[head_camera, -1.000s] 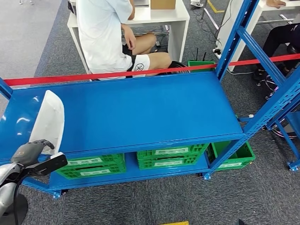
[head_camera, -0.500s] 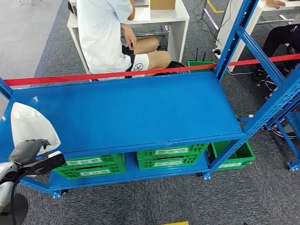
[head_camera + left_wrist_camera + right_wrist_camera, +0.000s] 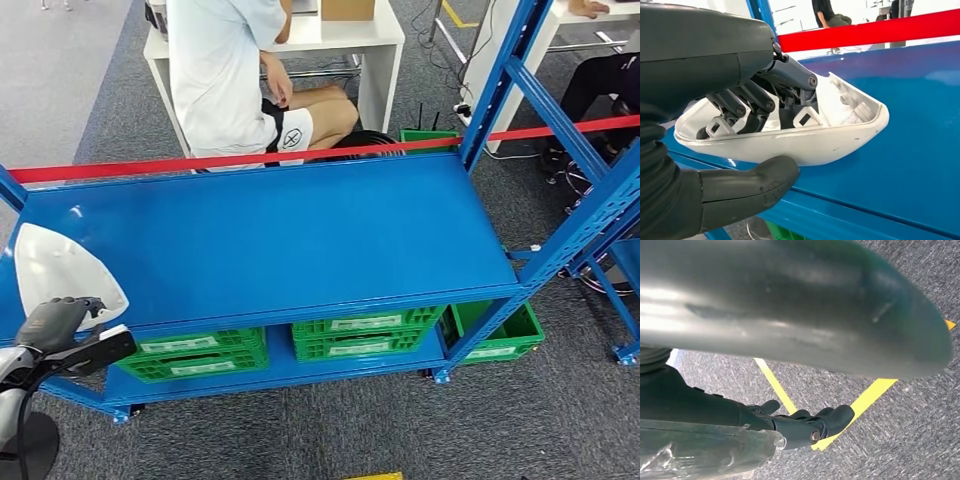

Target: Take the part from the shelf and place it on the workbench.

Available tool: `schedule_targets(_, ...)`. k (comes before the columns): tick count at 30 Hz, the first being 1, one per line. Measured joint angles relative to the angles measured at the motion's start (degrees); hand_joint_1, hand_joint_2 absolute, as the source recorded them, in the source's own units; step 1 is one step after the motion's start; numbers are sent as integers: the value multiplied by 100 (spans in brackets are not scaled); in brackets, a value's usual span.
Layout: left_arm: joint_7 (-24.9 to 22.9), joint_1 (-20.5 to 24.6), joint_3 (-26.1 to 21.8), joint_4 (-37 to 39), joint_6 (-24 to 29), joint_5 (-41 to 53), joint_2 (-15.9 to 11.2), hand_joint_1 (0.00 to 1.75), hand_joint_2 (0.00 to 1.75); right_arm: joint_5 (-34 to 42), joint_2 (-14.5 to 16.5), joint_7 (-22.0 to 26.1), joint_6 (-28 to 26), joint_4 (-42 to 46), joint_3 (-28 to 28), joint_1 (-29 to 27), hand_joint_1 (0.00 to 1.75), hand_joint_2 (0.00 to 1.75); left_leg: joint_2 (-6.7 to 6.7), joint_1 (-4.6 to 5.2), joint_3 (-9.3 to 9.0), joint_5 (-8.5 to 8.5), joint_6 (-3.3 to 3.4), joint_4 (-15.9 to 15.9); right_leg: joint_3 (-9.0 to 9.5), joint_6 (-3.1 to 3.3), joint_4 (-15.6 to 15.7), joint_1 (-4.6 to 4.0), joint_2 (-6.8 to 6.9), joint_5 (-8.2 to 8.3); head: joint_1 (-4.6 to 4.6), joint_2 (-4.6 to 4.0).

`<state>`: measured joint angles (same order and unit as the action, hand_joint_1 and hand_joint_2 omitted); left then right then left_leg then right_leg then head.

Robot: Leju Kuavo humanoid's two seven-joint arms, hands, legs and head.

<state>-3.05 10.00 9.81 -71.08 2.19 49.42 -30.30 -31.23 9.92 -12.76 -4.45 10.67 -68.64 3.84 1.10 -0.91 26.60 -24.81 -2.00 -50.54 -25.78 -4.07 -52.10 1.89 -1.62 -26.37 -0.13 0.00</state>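
Note:
The part (image 3: 60, 270) is a white, hollow, teardrop-shaped shell lying open side up at the left end of the blue workbench top (image 3: 302, 230). My left hand (image 3: 64, 330) grips its near edge. In the left wrist view the dark fingers (image 3: 753, 100) reach inside the part (image 3: 843, 130) and the thumb (image 3: 760, 182) presses under its outer rim. The part's belly rests on the blue surface near the front edge. My right hand (image 3: 806, 425) hangs over grey carpet with loosely bent fingers and holds nothing.
A red barrier tape (image 3: 302, 155) runs along the bench's far edge. Behind it a person (image 3: 219, 70) sits at a white desk (image 3: 377, 40). Green crates (image 3: 355, 335) stand on the lower shelf. Blue rack uprights (image 3: 513, 60) rise at the right.
The part has tipped from upright to lying flat on the blue surface, and has settled slightly lower in the last half second. My left hand stays on its near edge.

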Motion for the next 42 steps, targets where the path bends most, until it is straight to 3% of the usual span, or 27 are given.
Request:
schedule_targets(16,256,-212,-13,-214,365,122,-196,175,175,-4,0,7,-15,0,-12,-1,0,0,0,0,1,0,0,0,-2,0,0,0,0,0,-1,0)
schedule_targets(32,257,-372,-111,-325,506,99,-176,175,175,-46,1,4,-15,0,-12,-2,0,0,0,0,1,0,0,0,-3,0,0,0,0,0,-1,0)
schedule_targets(37,238,-372,-124,-335,818,333,-105,175,175,-88,2,-9,-20,1,-12,-1,0,0,0,0,1,0,0,0,-5,0,1,0,0,0,-1,0)
schedule_targets(42,372,-260,-79,-372,1080,397,131,175,175,-162,2,2,-20,1,-12,3,0,0,0,0,1,0,0,-1,-5,0,1,0,1,0,-1,0)
